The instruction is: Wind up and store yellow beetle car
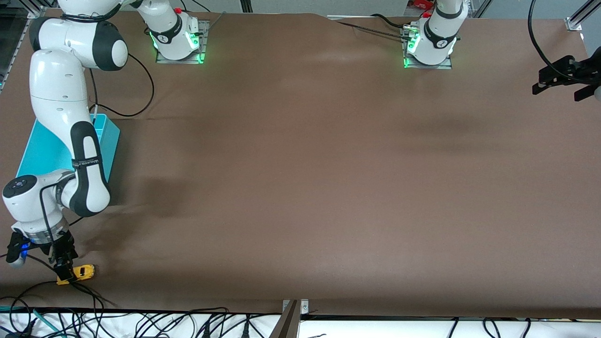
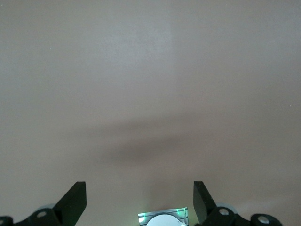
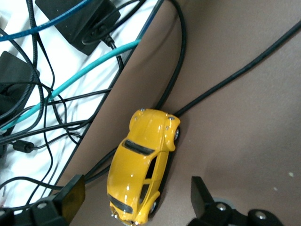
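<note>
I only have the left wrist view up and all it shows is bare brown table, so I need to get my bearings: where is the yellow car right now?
Observer: The yellow car sits on the table near the front camera's edge, at the right arm's end.
Operator: Is anything on it?
Observer: The right gripper is right over it, fingers open, the car between them and not gripped.
Operator: Anything in the way?
Observer: A black cable lies on the table, touching the car's end.
Operator: And the bin?
Observer: The turquoise bin sits farther from the front camera, partly hidden by the right arm.
</note>
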Robot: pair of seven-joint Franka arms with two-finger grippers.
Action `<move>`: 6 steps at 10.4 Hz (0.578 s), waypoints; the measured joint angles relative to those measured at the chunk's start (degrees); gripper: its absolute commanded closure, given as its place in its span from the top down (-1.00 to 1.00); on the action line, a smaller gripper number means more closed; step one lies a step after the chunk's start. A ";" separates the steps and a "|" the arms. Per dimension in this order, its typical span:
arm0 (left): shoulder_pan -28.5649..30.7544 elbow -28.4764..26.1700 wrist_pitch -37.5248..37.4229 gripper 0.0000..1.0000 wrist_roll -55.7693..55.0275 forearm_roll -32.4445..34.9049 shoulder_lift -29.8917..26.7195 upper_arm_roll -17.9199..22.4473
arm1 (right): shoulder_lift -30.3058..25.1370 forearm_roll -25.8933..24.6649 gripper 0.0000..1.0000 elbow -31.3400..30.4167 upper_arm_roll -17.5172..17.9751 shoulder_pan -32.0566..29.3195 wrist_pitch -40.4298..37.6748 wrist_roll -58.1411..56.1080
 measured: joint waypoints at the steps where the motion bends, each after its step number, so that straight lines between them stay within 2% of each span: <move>1: 0.42 0.10 -0.15 1.00 -0.06 0.00 0.00 0.17 | 0.71 0.00 1.00 0.53 0.02 -0.01 0.32 0.06; 6: 0.65 0.14 -0.41 1.00 -0.20 0.00 0.02 0.47 | 2.30 0.00 1.00 2.69 0.01 -0.32 0.50 0.09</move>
